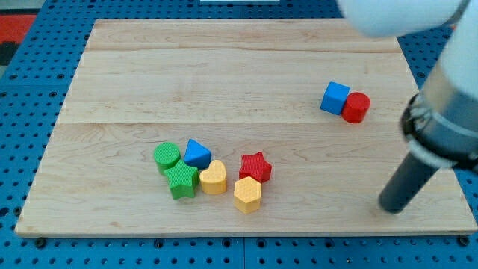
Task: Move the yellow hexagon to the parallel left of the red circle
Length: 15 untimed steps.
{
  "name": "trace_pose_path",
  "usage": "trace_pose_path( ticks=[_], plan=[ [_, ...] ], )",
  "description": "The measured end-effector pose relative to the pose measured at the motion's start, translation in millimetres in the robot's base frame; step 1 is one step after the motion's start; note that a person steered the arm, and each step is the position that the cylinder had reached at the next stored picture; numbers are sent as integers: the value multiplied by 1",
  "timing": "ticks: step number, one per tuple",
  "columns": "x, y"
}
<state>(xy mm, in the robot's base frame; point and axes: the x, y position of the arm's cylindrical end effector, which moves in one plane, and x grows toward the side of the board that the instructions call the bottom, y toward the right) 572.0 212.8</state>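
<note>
Wood grain runs in pale horizontal planks across the board (pixel 246 82), which fills most of the camera view and rests on a blue pegboard (pixel 45 82) dotted with small holes. A strip of red shows at the view's top left corner, beyond the pegboard.

No gripper is fitted, so nothing spreads or pinches; the arm's white and dark body looms blurred at the view's right, and the dark rod slants down from it. My tip (pixel 390 208) stands on the board near its bottom right corner, touching no block.

At the view's lower middle lies a cluster of six. The yellow hexagon (pixel 247 194) sits at the cluster's bottom right, just below the red star (pixel 255 166) and just right of the yellow heart (pixel 213 178). Farther left come the green star (pixel 181 180), the green cylinder (pixel 166 156) and the blue triangle (pixel 197 153), all packed close together.

The red circle (pixel 356 107) stands in the upper right part of the board, touching the blue cube (pixel 335 97) on its left side. This pair lies well apart from the cluster, and my tip is below it, toward the view's bottom.
</note>
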Motion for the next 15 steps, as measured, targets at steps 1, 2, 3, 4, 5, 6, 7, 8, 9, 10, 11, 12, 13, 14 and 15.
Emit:
trace_pose_path(
  ticks=[1, 2, 3, 4, 5, 6, 7, 8, 9, 10, 11, 12, 13, 14, 15],
  plan=[
    [-41, 57],
    [-82, 64],
    [-120, 66],
    [-138, 53],
    [-138, 35],
    [-131, 41],
    [-61, 55],
    [-6, -14],
    [39, -103],
    [45, -188],
    [-3, -206],
    [-47, -219],
    [-57, -225],
    [-74, -229],
    [-82, -240]
  ],
)
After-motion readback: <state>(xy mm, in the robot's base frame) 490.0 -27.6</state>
